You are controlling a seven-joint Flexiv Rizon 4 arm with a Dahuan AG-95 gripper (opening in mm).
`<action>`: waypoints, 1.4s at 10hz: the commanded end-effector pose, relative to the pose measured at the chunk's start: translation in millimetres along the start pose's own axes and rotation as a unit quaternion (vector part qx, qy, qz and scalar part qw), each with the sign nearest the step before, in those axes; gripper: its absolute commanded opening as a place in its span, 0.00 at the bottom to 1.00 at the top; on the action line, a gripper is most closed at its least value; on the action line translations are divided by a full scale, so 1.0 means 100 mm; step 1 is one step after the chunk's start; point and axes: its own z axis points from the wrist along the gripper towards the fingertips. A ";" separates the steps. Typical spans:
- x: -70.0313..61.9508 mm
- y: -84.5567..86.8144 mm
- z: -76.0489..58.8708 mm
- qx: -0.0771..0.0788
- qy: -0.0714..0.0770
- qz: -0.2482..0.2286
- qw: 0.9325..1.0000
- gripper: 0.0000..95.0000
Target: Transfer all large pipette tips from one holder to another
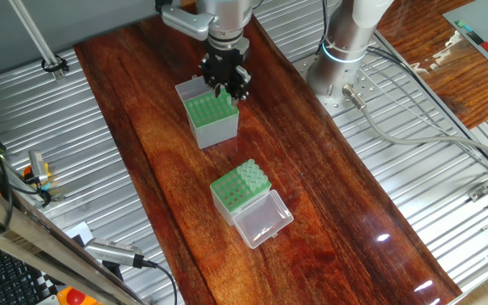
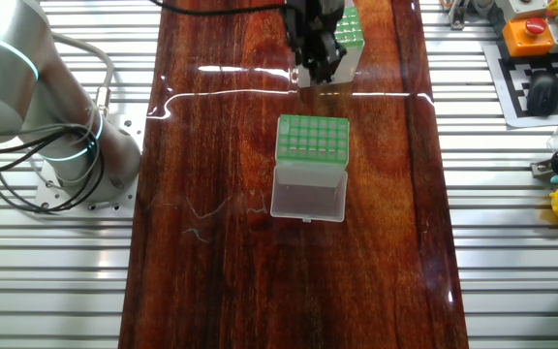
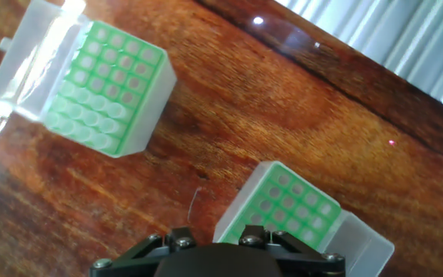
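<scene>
Tool (image 1: 225,85) down over the taller grey-sided holder (image 1: 210,119), pointing down; finger state can't tell. Shorter holder (image 1: 239,191) nearer, lid open, tips (image 1: 253,177) along one edge.
Other fixed view: tool (image 2: 316,70) partly hides shorter holder; taller holder nearer.
Hand view: shorter holder (image 3: 110,85) holds tip rows (image 3: 83,123); fingers show at the bottom.

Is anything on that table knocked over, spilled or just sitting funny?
Nothing stands out. Both green-topped boxes stand upright on the wooden table; the shorter box's clear lid lies open flat. No loose tips show on the wood. The gripper hangs over the taller box.
</scene>
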 end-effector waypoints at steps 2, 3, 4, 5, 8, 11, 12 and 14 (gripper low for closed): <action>0.11 -0.16 0.17 0.000 0.010 -0.003 1.000 0.40; 0.11 -0.16 0.17 0.000 0.010 0.005 1.000 0.40; 0.11 -0.16 0.17 0.000 0.006 0.008 1.000 0.40; 0.11 -0.16 0.17 -0.003 -0.002 0.010 1.000 0.40; 0.11 -0.16 0.17 -0.001 0.000 0.000 1.000 0.40; 0.11 -0.16 0.17 -0.001 0.005 0.007 1.000 0.40; 0.11 -0.16 0.17 -0.001 0.004 0.011 1.000 0.40; 0.11 -0.16 0.17 -0.002 0.006 0.015 1.000 0.40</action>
